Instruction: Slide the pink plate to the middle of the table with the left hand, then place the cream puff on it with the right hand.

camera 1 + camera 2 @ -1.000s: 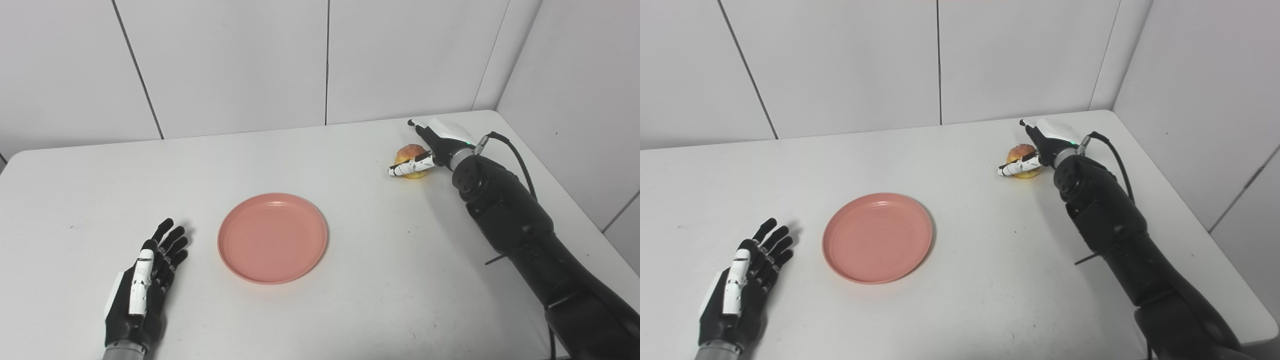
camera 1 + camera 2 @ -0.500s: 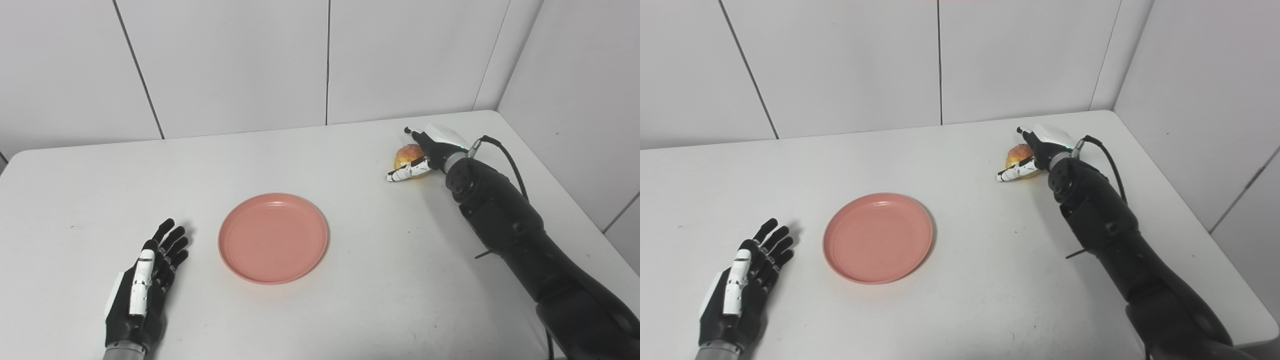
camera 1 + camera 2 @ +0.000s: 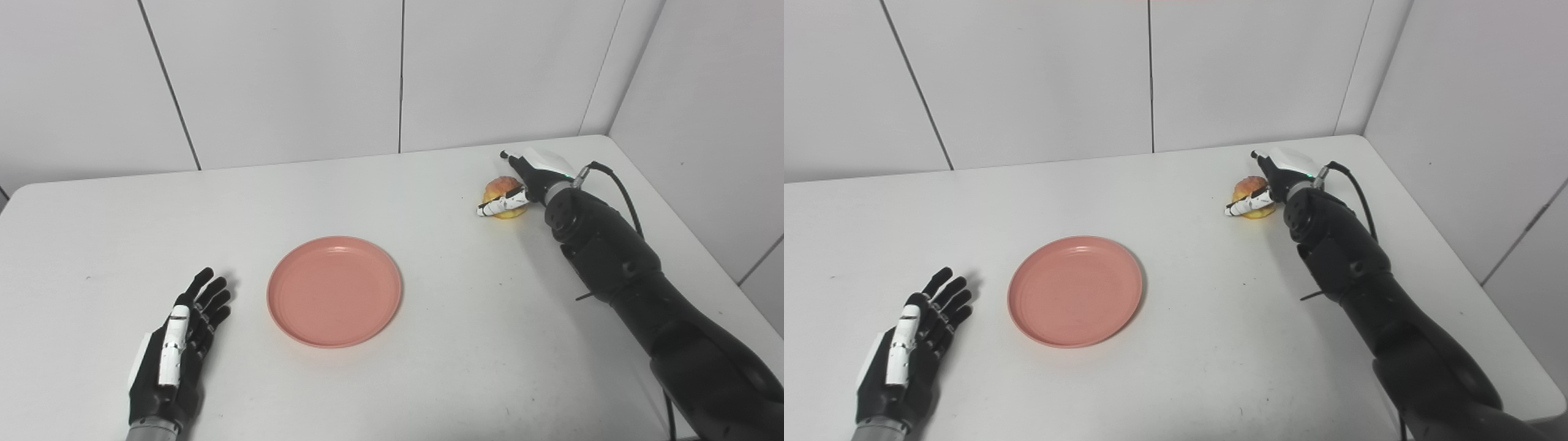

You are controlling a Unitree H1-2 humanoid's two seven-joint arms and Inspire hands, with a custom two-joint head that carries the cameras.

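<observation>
Your left hand (image 3: pixel 174 352) lies on its edge on the worktop (image 3: pixel 92 233) at the near left, palm facing right, its fingers stretched and a little apart, holding nothing. It points away from you toward the far wall. Just to its right, with a strip of bare white surface between them, you see the pink plate (image 3: pixel 334 291), round and shallow, resting level about the middle of the worktop and carrying nothing.

Follow your right arm (image 3: pixel 637 288) from the near right corner; it runs up along the right side, black and jointed, with a dark cable (image 3: pixel 618 184) looping off near the wrist. At its end, your right hand (image 3: pixel 528 179) sits at the far right of the worktop, near the corner where the two wall panels meet. You have it cupped around the cream puff (image 3: pixel 501 187), a small golden-brown pastry with a paler underside. The white-tipped thumb (image 3: pixel 497 207) crosses the near side of the puff and the fingers reach over its far side, so the hand is closing around it; whether the grip is firm, you cannot tell. The puff rests on the worktop, well apart from the plate.
</observation>
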